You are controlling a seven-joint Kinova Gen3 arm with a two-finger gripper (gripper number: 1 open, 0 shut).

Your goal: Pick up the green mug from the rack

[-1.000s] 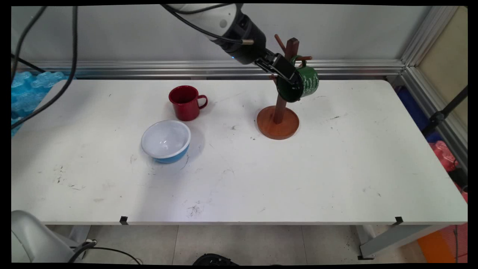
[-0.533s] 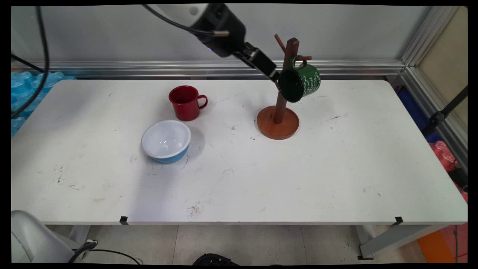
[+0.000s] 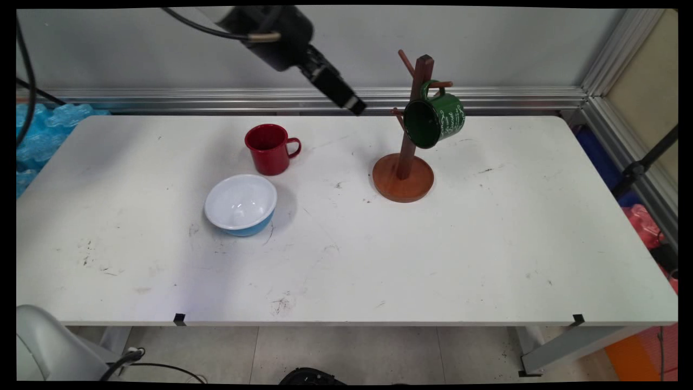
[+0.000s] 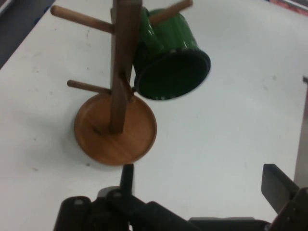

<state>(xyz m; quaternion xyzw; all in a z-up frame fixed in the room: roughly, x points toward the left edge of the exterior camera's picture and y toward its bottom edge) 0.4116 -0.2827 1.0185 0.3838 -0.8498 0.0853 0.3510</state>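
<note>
- The gripper point(image 3: 354, 106) sits in the upper middle of the frame, in the air to the left of the wooden mug tree point(image 3: 403, 162) and clear of it.
- In the hand view the 2 fingers point(image 4: 275, 185) stand wide apart with only bare white surface point(image 3: 433, 249) between them; they hold nothing.
- The green mug point(image 3: 435, 120) hangs by its handle from a peg on the tree's right side, in the upper right-centre of the frame, tilted with its dark mouth facing down and left. It touches only the tree.
- The red mug point(image 3: 269, 148) stands upright left of centre, handle pointing right; the blue bowl with a white inside point(image 3: 240, 204) sits just below it in the frame, near but apart.
- Risk, as a judgement: the mug hangs on 1 short peg at a slant, so a knock to the tree could shake it off the peg.
- Risk: the tree is tall on a small round base with the load on 1 side; a brush from the arm or its hanging black cables point(image 3: 24, 59) could tip it.
- Risk: the red mug and bowl lie below the arm and could be clipped by a low sweep leftward.
</note>
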